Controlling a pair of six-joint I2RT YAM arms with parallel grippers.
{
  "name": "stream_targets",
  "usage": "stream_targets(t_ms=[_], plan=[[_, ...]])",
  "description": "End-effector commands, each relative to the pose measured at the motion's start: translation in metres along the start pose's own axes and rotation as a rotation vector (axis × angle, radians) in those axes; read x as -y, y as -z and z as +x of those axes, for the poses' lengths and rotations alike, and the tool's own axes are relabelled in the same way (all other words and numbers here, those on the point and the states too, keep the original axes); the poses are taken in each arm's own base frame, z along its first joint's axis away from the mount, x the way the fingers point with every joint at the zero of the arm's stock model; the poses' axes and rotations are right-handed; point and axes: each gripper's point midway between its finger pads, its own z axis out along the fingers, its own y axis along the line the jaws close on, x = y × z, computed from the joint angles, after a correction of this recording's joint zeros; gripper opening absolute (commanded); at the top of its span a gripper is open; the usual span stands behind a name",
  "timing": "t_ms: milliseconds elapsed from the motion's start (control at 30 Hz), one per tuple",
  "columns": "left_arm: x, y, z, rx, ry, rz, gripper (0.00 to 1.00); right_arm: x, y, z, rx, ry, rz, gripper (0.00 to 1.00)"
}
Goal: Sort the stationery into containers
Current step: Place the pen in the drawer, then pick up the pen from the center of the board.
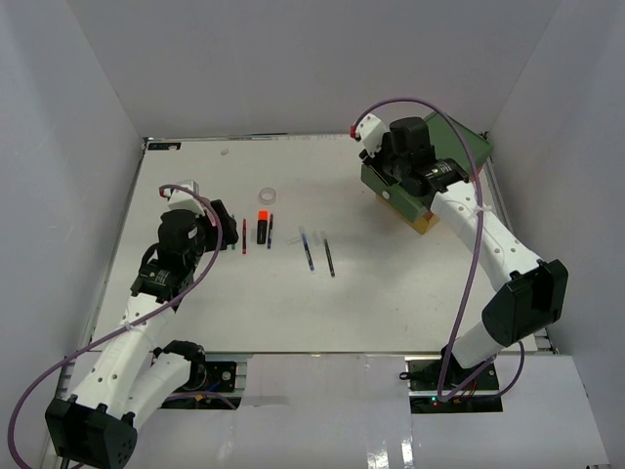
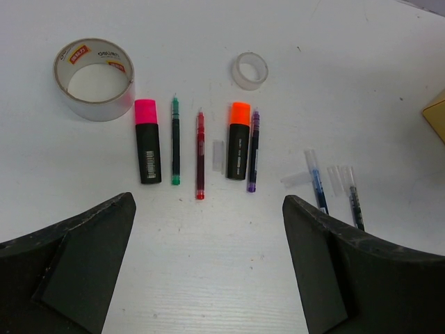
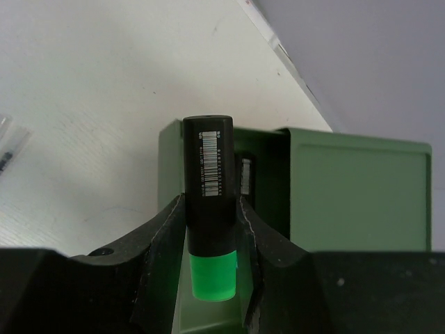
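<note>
Marker, short, black and green-capped (image 3: 208,181), is pinched in your right gripper (image 3: 212,236) at lower centre, held over the open green plastic drawer (image 3: 354,188), likely for release. The fingers block most of the drawer's interior. A barcode behind the marker hints at another one, hard to confirm. Your left gripper (image 2: 208,264) is spread wide below the loose stationery (image 2: 200,154) on the white table (image 2: 348,42).

I've got left gripper (image 2: 208,203) angled well forward, jaws wide apart, left arm (image 1: 137,322) bent forward. Right gripper (image 3: 211,233) clamps green-capped marker (image 3: 208,167), cap toward wrist, right arm (image 1: 493,249) stretched forward.
</note>
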Motion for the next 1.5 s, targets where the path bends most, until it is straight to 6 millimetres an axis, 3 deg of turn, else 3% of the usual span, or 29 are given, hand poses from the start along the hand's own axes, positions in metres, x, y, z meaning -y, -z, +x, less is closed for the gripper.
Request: stream_targets(t_ms=[0,133,267,567,733,800,833,867,900,933,1000,1033,1067,1133,1167,1267,1467], plan=[[0.003,-0.001,0.002,-0.003,-0.002,0.018,0.98,0.02,0.02,-0.002,0.046,-0.066,0.055,0.11],[0.004,-0.003,0.004,-0.015,-0.004,0.021,0.98,0.021,0.015,0.012,0.016,-0.088,0.052,0.2],[0.003,-0.007,0.009,-0.033,-0.007,0.015,0.98,0.02,0.014,0.019,-0.003,-0.093,0.057,0.42],[0.005,-0.015,0.021,-0.089,-0.01,0.018,0.98,0.025,0.028,0.013,0.037,-0.114,0.078,0.61],[0.004,-0.027,0.04,-0.181,0.018,-0.009,0.98,0.024,0.05,0.002,0.107,-0.208,0.092,0.67],[0.008,-0.031,0.043,-0.219,0.041,-0.01,0.98,0.028,0.069,-0.01,0.19,-0.265,0.119,0.79],[0.008,-0.038,0.052,-0.259,0.044,-0.021,0.98,0.02,0.067,0.0,0.186,-0.279,0.111,0.87],[0.009,-0.041,0.054,-0.279,0.049,-0.023,0.98,0.02,0.082,-0.007,0.242,-0.289,0.119,0.99],[0.011,-0.043,0.058,-0.307,0.048,-0.02,0.98,0.021,0.087,-0.013,0.296,-0.298,0.129,0.94],[0.011,-0.052,0.062,-0.336,0.043,-0.034,0.98,0.011,0.084,-0.003,0.295,-0.327,0.115,0.9],[0.011,-0.059,0.067,-0.381,0.038,-0.052,0.98,0.009,0.099,-0.008,0.362,-0.357,0.115,0.9],[0.015,-0.064,0.06,-0.38,0.04,-0.052,0.98,0.007,0.101,-0.009,0.384,-0.396,0.113,0.9],[0.014,-0.072,0.071,-0.425,0.034,-0.068,0.98,0.0,0.102,-0.002,0.387,-0.414,0.103,0.9],[0.016,-0.082,0.068,-0.433,0.034,-0.077,0.98,-0.005,0.101,0.0,0.411,-0.462,0.098,0.9],[0.013,-0.088,0.077,-0.464,0.031,-0.1,0.98,-0.012,0.098,0.01,0.401,-0.481,0.09,0.9],[-0.004,-0.093,0.082,-0.476,0.017,-0.206,0.98,-0.038,0.095,0.013,0.43,-0.501,-0.017,0.9],[-0.036,-0.094,0.096,-0.496,0.031,-0.354,0.93,-0.058,0.09,0.02,0.438,-0.507,-0.093,0.9]])
